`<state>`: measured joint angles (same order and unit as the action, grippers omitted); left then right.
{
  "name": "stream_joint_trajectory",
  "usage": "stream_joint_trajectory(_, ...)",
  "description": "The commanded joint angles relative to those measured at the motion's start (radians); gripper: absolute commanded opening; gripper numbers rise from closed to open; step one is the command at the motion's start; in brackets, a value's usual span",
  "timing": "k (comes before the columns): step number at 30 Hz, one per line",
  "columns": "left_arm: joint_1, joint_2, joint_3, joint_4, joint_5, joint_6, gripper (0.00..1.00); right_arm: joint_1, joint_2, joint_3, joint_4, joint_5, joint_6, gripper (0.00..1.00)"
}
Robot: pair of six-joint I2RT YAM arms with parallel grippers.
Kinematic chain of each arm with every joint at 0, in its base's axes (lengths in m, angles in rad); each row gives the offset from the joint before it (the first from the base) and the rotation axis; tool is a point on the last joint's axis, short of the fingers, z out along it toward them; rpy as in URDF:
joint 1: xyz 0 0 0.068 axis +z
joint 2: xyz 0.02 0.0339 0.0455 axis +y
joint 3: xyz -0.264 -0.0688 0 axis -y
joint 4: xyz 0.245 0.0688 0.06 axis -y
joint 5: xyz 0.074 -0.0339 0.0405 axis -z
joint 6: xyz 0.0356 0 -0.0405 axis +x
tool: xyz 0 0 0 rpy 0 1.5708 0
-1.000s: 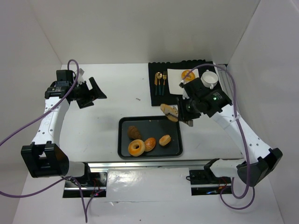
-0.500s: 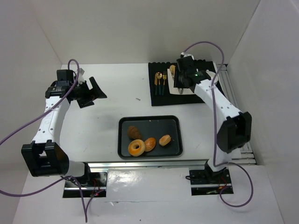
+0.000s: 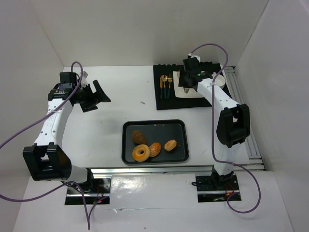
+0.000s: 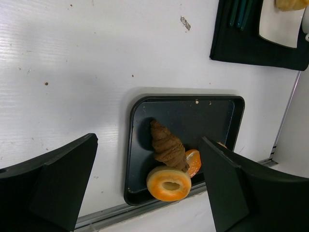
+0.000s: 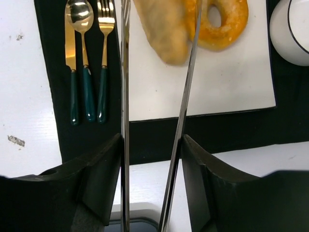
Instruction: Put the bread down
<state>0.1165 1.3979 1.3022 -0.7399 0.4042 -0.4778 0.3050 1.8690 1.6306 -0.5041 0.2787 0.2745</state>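
Note:
My right gripper (image 3: 187, 83) (image 5: 152, 169) is shut on metal tongs (image 5: 125, 96) and reaches over the black mat (image 3: 166, 99) at the back. A long pale bread roll (image 5: 163, 26) sits between the tong arms on the white square plate (image 5: 222, 82), touching a glazed ring donut (image 5: 223, 19). Whether the tongs still pinch the roll is unclear. My left gripper (image 3: 96, 95) (image 4: 145, 186) is open and empty, held above the table's left side.
A black tray (image 3: 126, 145) near the front holds a brown croissant (image 3: 138, 137), a ring donut (image 3: 141, 153) and two small buns (image 3: 170, 145). Gold and teal cutlery (image 3: 165, 83) lies on the mat left of the plate. A white cup (image 3: 219, 79) stands right of it.
My right arm swung from above the tray's far right corner back to the black mat, carrying the roll in the tongs onto the white plate. The left arm stayed still.

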Motion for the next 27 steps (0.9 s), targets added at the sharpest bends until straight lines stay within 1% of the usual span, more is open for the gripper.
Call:
stream_joint_trajectory(1,0.006,0.000,0.023,0.008,0.011,-0.002,1.00,-0.003,-0.028,0.035,0.075,0.007,0.006,0.60)
stream_joint_trajectory(7,0.006,-0.022,0.023,-0.001,0.012,-0.002,1.00,-0.003,-0.108,0.026,0.044,-0.002,-0.003,0.61)
stream_joint_trajectory(8,0.006,-0.031,0.014,-0.001,0.012,-0.002,1.00,-0.003,-0.125,0.017,0.032,-0.003,-0.003,0.60)
stream_joint_trajectory(9,0.006,-0.040,0.014,-0.001,0.012,-0.002,1.00,-0.003,-0.146,0.003,0.013,-0.018,-0.003,0.56)
stream_joint_trajectory(10,0.006,-0.040,0.014,-0.001,0.012,-0.002,1.00,-0.003,-0.198,-0.008,0.013,-0.057,-0.003,0.54)
stream_joint_trajectory(13,0.006,-0.060,0.005,-0.001,0.012,-0.002,1.00,-0.003,-0.299,-0.093,-0.042,-0.188,-0.003,0.53)
stream_joint_trajectory(14,0.006,-0.060,0.005,-0.001,0.012,-0.002,1.00,0.022,-0.373,-0.119,-0.063,-0.217,-0.012,0.53)
stream_joint_trajectory(16,0.006,-0.060,0.005,-0.001,0.012,-0.002,1.00,0.049,-0.451,-0.219,-0.140,-0.277,-0.012,0.53)
stream_joint_trajectory(17,0.006,-0.060,0.005,-0.001,0.012,-0.002,1.00,0.078,-0.534,-0.259,-0.166,-0.291,0.003,0.53)
stream_joint_trajectory(18,0.006,-0.060,0.005,-0.001,0.012,-0.002,1.00,0.092,-0.575,-0.340,-0.192,-0.305,0.012,0.53)
stream_joint_trajectory(19,0.006,-0.060,0.005,-0.001,0.012,-0.002,1.00,0.106,-0.615,-0.380,-0.250,-0.314,0.044,0.53)
stream_joint_trajectory(20,0.006,-0.060,0.005,-0.001,0.012,-0.002,1.00,0.132,-0.698,-0.418,-0.275,-0.331,0.061,0.53)
stream_joint_trajectory(21,0.006,-0.060,0.005,-0.001,-0.001,-0.002,1.00,0.143,-0.738,-0.490,-0.299,-0.344,0.075,0.53)
stream_joint_trajectory(22,0.006,-0.060,0.005,-0.010,-0.001,-0.002,1.00,0.154,-0.773,-0.518,-0.356,-0.355,0.110,0.53)
stream_joint_trajectory(24,0.006,-0.060,0.016,-0.010,-0.013,-0.002,1.00,0.169,-0.867,-0.581,-0.407,-0.409,0.143,0.53)
stream_joint_trajectory(26,0.006,-0.060,0.025,-0.019,-0.013,-0.002,1.00,0.181,-0.919,-0.610,-0.477,-0.458,0.179,0.53)
stream_joint_trajectory(27,0.006,-0.069,0.025,-0.019,-0.013,-0.002,1.00,0.192,-0.964,-0.626,-0.500,-0.458,0.190,0.53)
